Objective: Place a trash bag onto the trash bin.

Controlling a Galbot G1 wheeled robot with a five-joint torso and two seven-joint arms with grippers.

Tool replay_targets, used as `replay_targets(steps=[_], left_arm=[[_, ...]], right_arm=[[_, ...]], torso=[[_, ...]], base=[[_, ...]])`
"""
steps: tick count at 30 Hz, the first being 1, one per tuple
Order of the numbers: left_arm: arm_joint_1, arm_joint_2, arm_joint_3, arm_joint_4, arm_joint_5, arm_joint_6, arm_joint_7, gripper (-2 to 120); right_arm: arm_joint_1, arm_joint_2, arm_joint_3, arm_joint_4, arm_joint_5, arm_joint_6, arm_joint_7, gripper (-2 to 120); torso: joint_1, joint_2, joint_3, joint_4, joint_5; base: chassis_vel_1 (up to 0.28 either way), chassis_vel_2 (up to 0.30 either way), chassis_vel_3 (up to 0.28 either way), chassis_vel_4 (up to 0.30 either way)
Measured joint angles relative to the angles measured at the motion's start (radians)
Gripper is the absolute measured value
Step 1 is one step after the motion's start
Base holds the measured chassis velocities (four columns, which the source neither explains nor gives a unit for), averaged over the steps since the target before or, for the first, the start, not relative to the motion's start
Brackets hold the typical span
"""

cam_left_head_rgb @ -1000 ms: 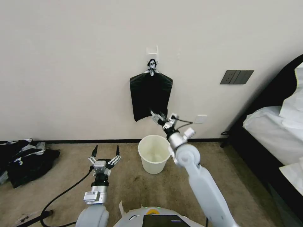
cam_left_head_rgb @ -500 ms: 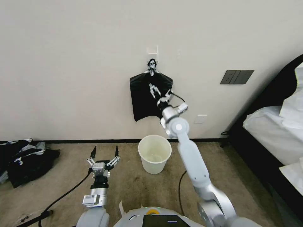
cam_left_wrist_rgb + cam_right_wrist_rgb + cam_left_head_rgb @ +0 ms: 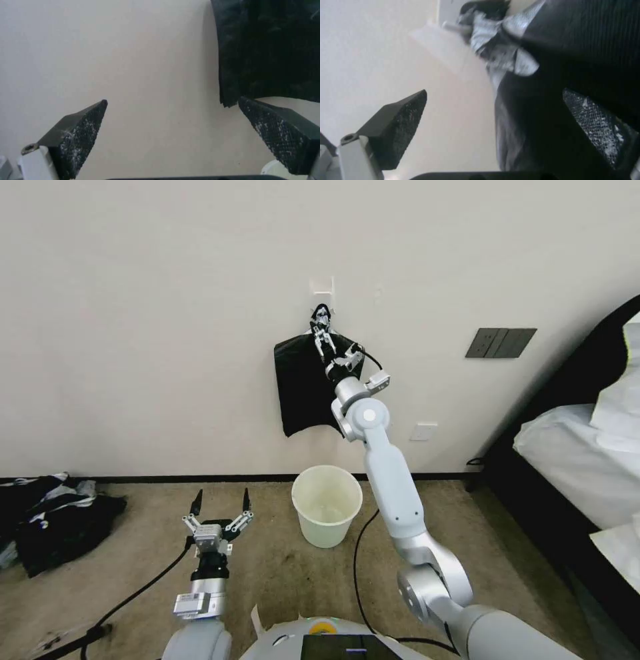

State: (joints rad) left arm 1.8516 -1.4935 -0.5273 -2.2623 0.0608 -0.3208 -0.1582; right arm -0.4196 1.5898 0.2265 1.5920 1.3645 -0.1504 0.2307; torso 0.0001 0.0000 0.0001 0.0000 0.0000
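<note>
My right gripper point(image 3: 323, 335) is raised high against the wall, at the top of the bundle of black bags point(image 3: 303, 387) that hangs from a white hook point(image 3: 322, 285). Its fingers are spread apart with nothing between them. From the right wrist, I see one finger point(image 3: 398, 122) against bare wall and the other finger point(image 3: 596, 130) in front of the dark plastic, with the bundle's silvery knotted top point(image 3: 500, 53) just beyond them. Whether a fingertip touches the plastic, I cannot tell.

My left gripper point(image 3: 221, 503) sits low over the carpet, left of the trash bin point(image 3: 327, 505), pointing toward the wall. It too is wide open and empty; in the left wrist view its two dark textured pads point(image 3: 83, 130) stand far apart, with the bundle's lower corner point(image 3: 266, 50) hanging beyond them.

The trash bin stands upright on the carpet below the hanging bundle, close to the wall, cream-white, with no liner over its rim. I cannot pick out a single separate trash bag; the black plastic hangs together as one flat pack on the wall.

A black-and-white cloth heap point(image 3: 50, 520) lies on the floor far to the left. A dark switch plate point(image 3: 500, 343) is on the wall to the right, and a bed point(image 3: 587, 447) with white bedding is at the right edge. I can read no brand, label or writing anywhere.
</note>
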Motion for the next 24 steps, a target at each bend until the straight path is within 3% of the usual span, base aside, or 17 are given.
replay_targets(steps=[5,24], left_arm=[[0.003,-0.002,-0.002,-0.002,-0.001,-0.002,0.004,100],[0.005,-0.003,-0.006,-0.012,-0.002,-0.003,0.005,100]], right_arm=[[0.034,0.018,0.023,-0.058,-0.014,0.003,-0.032,100],[0.083,0.011,0.025,-0.09,-0.013,-0.002,-0.087,99]], torso=[[0.0,0.0,0.0,0.0,0.0],[0.0,0.0,0.0,0.0,0.0001]], base=[[0.0,0.0,0.0,0.0],[0.0,0.0,0.0,0.0]])
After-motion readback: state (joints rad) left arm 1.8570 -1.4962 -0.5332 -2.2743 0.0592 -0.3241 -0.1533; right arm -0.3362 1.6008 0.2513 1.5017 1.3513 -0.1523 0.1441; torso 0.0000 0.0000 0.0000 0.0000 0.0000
